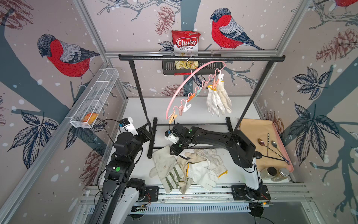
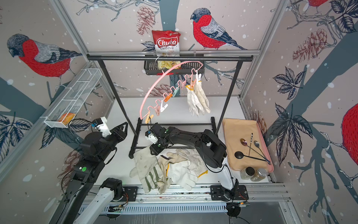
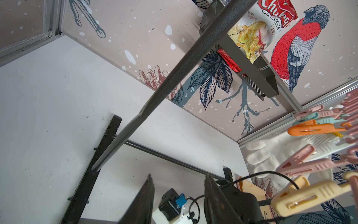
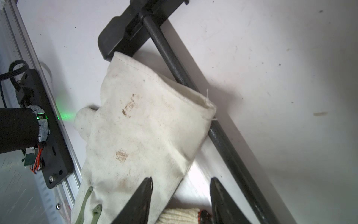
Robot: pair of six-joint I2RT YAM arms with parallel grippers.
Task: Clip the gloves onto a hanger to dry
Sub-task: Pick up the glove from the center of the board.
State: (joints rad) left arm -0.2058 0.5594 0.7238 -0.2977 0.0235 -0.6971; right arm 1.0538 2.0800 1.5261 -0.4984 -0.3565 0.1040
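Upper centre, the black basket (image 1: 170, 68) holds one chips bag (image 1: 185, 43); at left, the white wire basket (image 1: 93, 97) holds one orange packet (image 1: 90, 117). We count two off-white gloves (image 1: 219, 100) clipped to the pink hanger (image 1: 190, 95), centre; soiled others heap lower centre. The left gripper (image 3: 178, 176) gapes empty; the right gripper (image 4: 181, 180) is spread over a stained canvas glove (image 4: 145, 126).

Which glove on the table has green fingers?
The wide-cuffed canvas glove lying nearest the left arm, cuff by the rack foot; the knit gloves are off-white.
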